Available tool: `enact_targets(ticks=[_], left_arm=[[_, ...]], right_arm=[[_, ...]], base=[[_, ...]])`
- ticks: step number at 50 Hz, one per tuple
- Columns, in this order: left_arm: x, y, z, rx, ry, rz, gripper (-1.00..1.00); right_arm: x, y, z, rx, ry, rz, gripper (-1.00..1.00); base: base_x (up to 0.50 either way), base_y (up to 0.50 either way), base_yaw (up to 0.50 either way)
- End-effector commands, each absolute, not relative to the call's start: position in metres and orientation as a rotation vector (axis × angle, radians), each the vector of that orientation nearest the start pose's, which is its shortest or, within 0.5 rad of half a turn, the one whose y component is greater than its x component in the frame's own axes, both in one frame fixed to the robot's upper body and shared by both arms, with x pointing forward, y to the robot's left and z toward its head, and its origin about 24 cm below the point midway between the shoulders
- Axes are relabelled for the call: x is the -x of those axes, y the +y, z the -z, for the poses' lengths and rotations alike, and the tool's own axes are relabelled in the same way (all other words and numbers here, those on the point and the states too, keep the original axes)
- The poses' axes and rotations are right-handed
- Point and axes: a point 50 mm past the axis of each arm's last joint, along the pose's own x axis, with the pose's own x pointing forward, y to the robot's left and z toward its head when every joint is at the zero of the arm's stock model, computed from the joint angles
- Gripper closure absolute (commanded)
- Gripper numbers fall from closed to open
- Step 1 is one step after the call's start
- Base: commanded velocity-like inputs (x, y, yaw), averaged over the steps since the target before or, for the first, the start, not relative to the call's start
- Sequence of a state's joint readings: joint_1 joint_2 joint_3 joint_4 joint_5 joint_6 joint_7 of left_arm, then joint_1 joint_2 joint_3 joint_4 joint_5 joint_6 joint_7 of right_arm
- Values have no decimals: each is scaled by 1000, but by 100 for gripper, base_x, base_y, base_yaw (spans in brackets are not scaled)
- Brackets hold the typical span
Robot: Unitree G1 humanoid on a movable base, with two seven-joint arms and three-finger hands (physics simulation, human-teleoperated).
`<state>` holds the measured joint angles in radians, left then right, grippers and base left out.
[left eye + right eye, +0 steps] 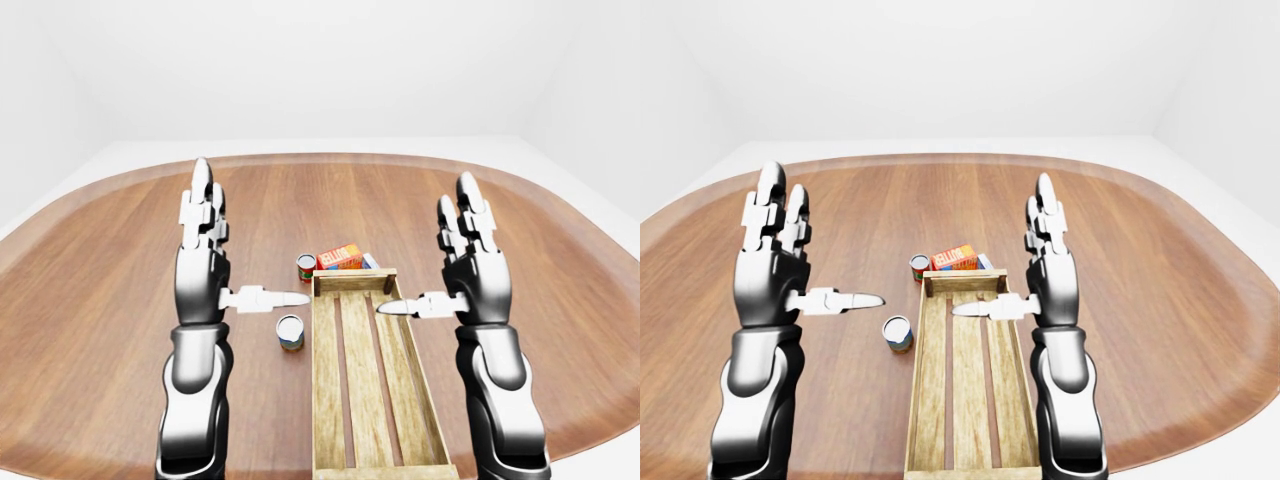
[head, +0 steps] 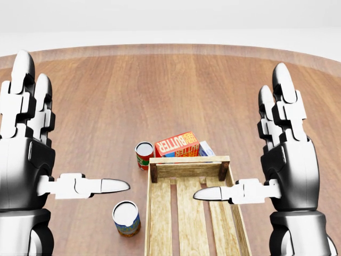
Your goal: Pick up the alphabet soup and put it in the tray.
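Two cans stand on the wooden table left of the tray. The lower one (image 2: 126,217) has a blue, orange and green label; the upper one (image 2: 144,154) is red and green. I cannot read either label, so I cannot tell which is the alphabet soup. The slatted wooden tray (image 2: 189,159) runs from the view's middle to its bottom edge and is empty. My left hand (image 2: 72,128) is open, fingers up, thumb pointing right above the lower can. My right hand (image 2: 240,133) is open and empty, thumb pointing left over the tray.
A red-orange butter box (image 2: 177,144) lies against the tray's top end, with a blue-and-white box (image 2: 206,149) beside it on the right. The round wooden table (image 1: 120,260) spreads wide on all sides, with white floor and walls beyond its edge.
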<state>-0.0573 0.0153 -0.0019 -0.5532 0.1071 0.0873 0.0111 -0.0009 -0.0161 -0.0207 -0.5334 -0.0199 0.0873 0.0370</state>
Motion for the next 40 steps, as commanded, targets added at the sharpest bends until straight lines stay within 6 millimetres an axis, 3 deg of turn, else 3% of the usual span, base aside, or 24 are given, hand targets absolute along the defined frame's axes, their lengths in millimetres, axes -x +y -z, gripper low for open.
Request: enact_targets(ticks=[1, 4, 9, 13, 21, 29, 37, 40], left_arm=[[-240, 147, -177, -118, -543, 3, -100], [-247, 145, -179, -161, -544, 21, -100], [-254, 146, -186, -176, -564, 27, -100], [-258, 146, -179, -192, -531, 32, -100], [-264, 145, -178, -213, -520, 43, -100], [-274, 142, -180, -241, -510, 67, -100], [-297, 135, -189, -334, -505, 121, -100], [-316, 129, -188, -450, -456, 185, -100]], right_arm=[[-231, -161, -168, 85, -506, 15, -99], [-232, -165, -175, 121, -534, 17, -99], [-247, -173, -168, 226, -477, 25, -99], [-265, -184, -166, 350, -432, 35, -100], [-282, -191, -167, 527, -379, 14, -100], [-292, -193, -161, 574, -331, 12, -99], [-294, -194, -162, 590, -323, 13, -99], [-292, -194, -162, 583, -330, 13, -99]], base=[[0, 0, 0], [0, 0, 0], [0, 0, 0], [0, 0, 0], [0, 0, 0], [0, 0, 0], [0, 0, 0], [0, 0, 0]])
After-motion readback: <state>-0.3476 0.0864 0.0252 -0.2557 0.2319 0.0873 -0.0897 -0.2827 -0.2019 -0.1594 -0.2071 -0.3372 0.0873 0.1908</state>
